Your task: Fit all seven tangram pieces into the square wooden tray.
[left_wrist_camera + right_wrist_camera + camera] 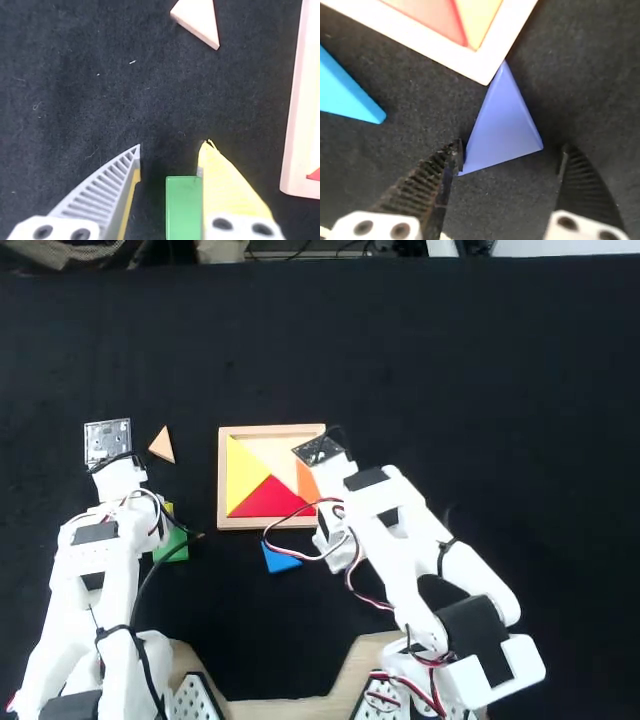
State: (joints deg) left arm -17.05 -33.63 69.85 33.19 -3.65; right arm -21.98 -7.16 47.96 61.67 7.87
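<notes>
Loose pieces lie on the surface [450,390] around the wooden tray [222,480].
Your left tool [171,146], spread, straddles the green piece [183,205], which touches one finger. Your right tool [511,147], also spread, brackets the violet triangle [502,125], whose tip meets the wooden tray's corner. A blue triangle [345,95] and a pale triangle [197,22] lie close by.

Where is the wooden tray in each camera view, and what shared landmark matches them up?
High view: the wooden tray lies centre-left, between the two arms.
Left wrist view: a strip of the wooden tray rim, off to one side ahead of the left gripper.
Right wrist view: one wooden tray corner, just beyond the right gripper.
Landmark: the red piece inside it, in all three.
</notes>
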